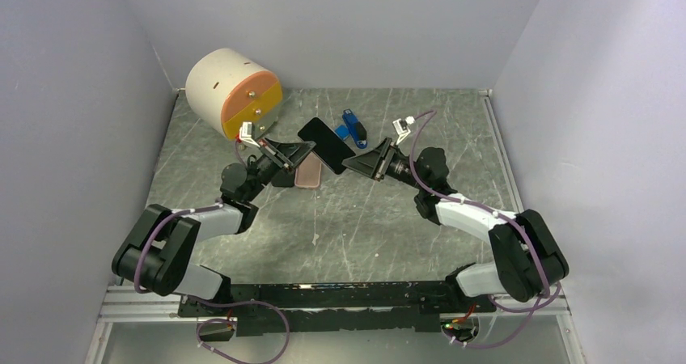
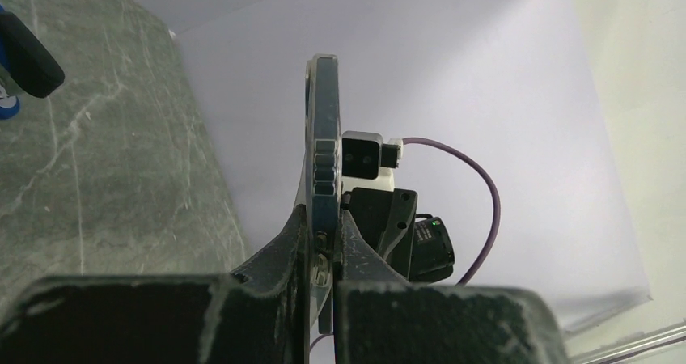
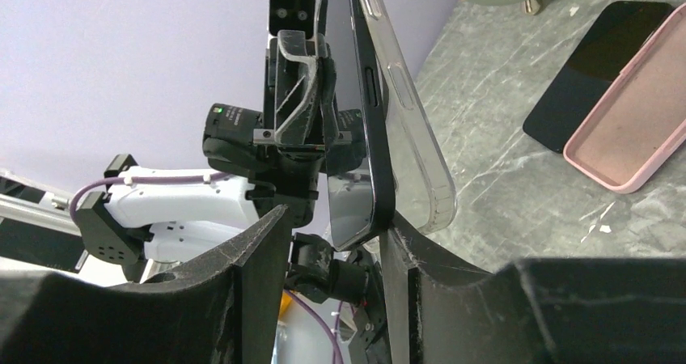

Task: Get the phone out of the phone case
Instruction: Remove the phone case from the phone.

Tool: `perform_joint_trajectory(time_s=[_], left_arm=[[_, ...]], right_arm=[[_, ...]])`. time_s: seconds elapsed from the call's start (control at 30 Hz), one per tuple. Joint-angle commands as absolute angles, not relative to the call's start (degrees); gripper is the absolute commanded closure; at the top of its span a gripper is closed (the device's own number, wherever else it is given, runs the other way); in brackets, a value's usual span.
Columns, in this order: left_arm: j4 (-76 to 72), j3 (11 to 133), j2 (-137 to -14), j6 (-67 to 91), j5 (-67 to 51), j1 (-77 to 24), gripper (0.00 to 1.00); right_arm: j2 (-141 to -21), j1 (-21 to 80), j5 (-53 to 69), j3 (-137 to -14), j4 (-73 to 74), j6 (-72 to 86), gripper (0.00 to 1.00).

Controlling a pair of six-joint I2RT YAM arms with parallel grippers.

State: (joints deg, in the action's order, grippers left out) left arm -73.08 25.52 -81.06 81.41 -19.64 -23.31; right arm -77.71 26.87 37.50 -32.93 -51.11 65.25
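Nearest, the right gripper [image 3: 336, 226] is being closed around the lower corner of the phone [image 3: 360, 137], with one finger touching and nothing clamped. The clear phone case [image 3: 417, 137] is standing slightly off the phone at that corner. Beyond, the left gripper [image 2: 323, 239] is being pressed shut on the case's far edge, above the table [image 1: 364, 218]. The phone alone should probably be pinched and drawn off squarely, away from the case. Farther off, a pink case [image 3: 631, 129] is lying flat.
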Motion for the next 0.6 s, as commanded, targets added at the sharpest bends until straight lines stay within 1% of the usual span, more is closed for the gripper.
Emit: perform_joint_trajectory(time_s=[0.0, 0.17, 0.4, 0.5, 0.57], left_arm=[[-81.5, 27.9, -80.5, 85.0, -28.7, -25.0, 0.97], [-76.1, 28.2, -78.2, 81.7, -33.0, -25.0, 0.98], [-67.6, 28.9, -73.8, 77.8, -36.4, -24.7, 0.97], [-62.2, 30.4, -72.0, 74.9, -37.9, -24.6, 0.97], [-58.3, 31.4, -70.9, 72.9, -38.3, -24.6, 0.98]], right_arm=[[-78.3, 26.0, 37.2, -35.8, -58.3, 65.8, 0.53], [-78.8, 25.2, 40.0, -36.2, -60.9, 65.9, 0.55], [-79.5, 25.0, 45.6, -36.8, -65.3, 64.5, 0.66], [-79.4, 25.0, 48.0, -37.3, -66.4, 63.3, 0.66], [-79.1, 25.0, 49.2, -37.8, -64.6, 62.2, 0.67]])
